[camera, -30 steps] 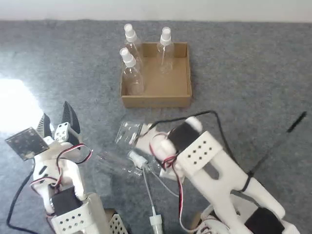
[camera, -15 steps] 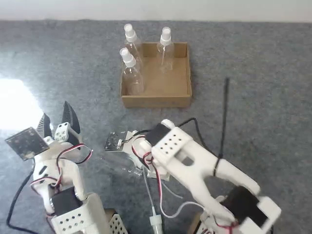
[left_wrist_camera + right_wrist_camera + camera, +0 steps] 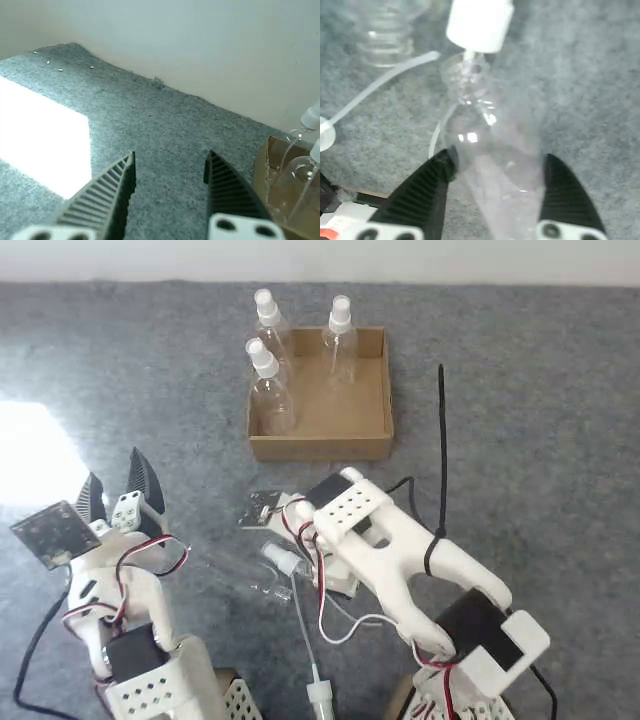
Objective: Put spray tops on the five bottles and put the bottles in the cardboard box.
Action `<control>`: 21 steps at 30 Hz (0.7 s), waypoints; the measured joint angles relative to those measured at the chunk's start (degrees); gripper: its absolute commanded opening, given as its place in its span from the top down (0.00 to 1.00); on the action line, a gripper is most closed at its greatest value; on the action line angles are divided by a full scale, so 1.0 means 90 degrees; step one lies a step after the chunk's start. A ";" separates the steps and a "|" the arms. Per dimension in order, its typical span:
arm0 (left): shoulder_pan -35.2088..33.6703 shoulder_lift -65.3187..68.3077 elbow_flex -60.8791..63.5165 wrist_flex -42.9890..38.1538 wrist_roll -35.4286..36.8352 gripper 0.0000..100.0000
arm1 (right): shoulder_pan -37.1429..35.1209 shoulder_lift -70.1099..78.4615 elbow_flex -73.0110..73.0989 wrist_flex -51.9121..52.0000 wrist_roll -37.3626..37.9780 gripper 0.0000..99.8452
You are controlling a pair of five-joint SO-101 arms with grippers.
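The cardboard box (image 3: pixel 385 390) is taken as the landmark. 3 capped bottles (image 3: pixel 270 390) are seen standing inside it, so 2 are judged to be left.

On the arms' side of the box, a clear bottle (image 3: pixel 490 150) is laid flat on the grey mat (image 3: pixel 540 360). The right gripper (image 3: pixel 497 160) is set over it, its jaws spread to either side of the body and not pressed shut. A spray top (image 3: pixel 479 22) lies on the mat by the bottle's neck, not fitted on it. Just beside it, an open-necked bottle (image 3: pixel 385 30) and the tube of a loose spray top (image 3: pixel 375 87) are seen.

The step in hand is judged to be gripping this bottle. The jaws should be closed on the middle of the body, gently, since thin clear plastic is likely to buckle or squirt out. The neck should be kept clear so that the top can be seated squarely. The loose tube should not be caught.

Further from the box, off its front left corner, the left gripper (image 3: pixel 171 155) is held spread and empty. It could be used to press the top on.
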 measured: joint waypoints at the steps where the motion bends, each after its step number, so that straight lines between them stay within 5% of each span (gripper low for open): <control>1: 0.0000 0.0000 0.0000 0.0000 0.0000 0.79 | 0.0068 0.0049 -0.0059 0.0000 0.0000 0.88; 10: 0.0000 0.0000 0.0000 0.0000 0.0000 0.79 | 0.0488 0.0068 -0.0469 0.0342 -0.0068 0.88; 15: 0.0000 0.0000 0.0000 0.0000 0.0000 0.79 | 0.0596 0.0078 -0.1026 0.0996 -0.1016 0.88; 21: 0.0000 0.0000 0.0000 0.0000 0.0000 0.79 | 0.0567 0.0186 -0.1133 0.1211 -0.1739 0.72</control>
